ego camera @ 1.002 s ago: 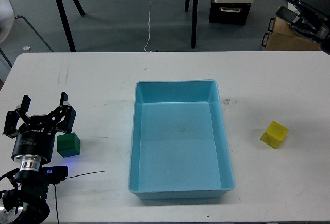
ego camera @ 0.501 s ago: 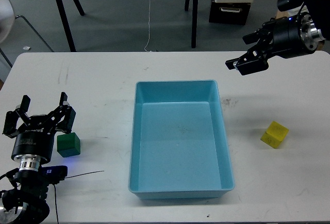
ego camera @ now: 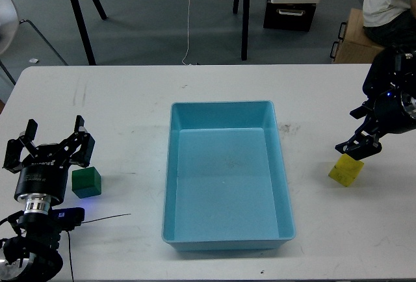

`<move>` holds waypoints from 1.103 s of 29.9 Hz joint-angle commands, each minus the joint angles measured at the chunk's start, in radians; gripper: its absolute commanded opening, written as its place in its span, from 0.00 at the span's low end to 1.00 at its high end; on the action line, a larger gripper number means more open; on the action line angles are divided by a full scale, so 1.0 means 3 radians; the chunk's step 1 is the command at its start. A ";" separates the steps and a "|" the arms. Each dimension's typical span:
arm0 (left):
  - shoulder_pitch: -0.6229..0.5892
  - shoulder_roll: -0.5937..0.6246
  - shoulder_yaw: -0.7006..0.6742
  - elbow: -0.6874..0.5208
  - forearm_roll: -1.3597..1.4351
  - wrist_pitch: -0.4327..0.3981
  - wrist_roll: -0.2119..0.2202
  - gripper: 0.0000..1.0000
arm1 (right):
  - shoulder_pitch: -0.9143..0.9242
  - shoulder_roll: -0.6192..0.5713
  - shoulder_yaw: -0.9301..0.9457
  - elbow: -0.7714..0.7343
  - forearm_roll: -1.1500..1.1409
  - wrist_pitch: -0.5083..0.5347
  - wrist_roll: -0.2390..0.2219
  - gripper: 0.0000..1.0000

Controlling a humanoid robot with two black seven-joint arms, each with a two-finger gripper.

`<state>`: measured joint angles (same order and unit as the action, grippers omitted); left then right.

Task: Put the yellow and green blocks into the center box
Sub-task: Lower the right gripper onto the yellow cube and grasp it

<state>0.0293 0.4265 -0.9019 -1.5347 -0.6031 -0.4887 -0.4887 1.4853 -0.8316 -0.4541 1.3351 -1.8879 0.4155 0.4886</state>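
Grey workshop floor behind, with stand legs and a person seated at the far right. White table (ego camera: 130, 93) in front, carrying a blue box (ego camera: 226, 177) at its centre; the box is seen empty.

Yellow block (ego camera: 346, 169) is noted near the right edge of the table, well apart from the box, tilted on the surface. Right claw (ego camera: 357, 145) is positioned just above and at the block's far side; its fingers are seen dark and end-on, so whether they are spread or closed cannot be told. No grip on the block is seen.

Green block (ego camera: 86, 182) is noted near the left edge, just beside the left claw (ego camera: 53, 144), whose fingers are spread wide and hold nothing.

Risks, as judged:
- The yellow block is turned corner-on; if the fingers are brought down across its corners, it may be twisted or squeezed out.
- The right claw appears offset toward the block's far edge; a descent from there may knock the block toward the near edge of the table.
- The green block is partly masked by the left arm, so alignment there may be misjudged.
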 commanded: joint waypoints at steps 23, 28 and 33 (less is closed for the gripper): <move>0.0000 -0.0005 0.0005 0.0074 -0.0004 0.0000 0.0000 1.00 | -0.0732 0.0353 0.0133 -0.0692 0.0024 -0.0249 0.0000 0.97; 0.0010 -0.0010 0.0005 0.0074 0.0001 0.0000 0.0000 1.00 | -0.0845 0.0486 0.0138 -0.0810 0.0070 -0.0408 0.0000 0.96; 0.0005 -0.0010 0.0005 0.0079 -0.0004 0.0000 0.0000 1.00 | -0.0855 0.0512 0.0133 -0.0794 0.0070 -0.0408 0.0000 0.89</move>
<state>0.0308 0.4234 -0.9005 -1.5118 -0.6034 -0.4887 -0.4888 1.2309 -0.6815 -0.4132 1.0942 -1.8670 0.2938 0.4887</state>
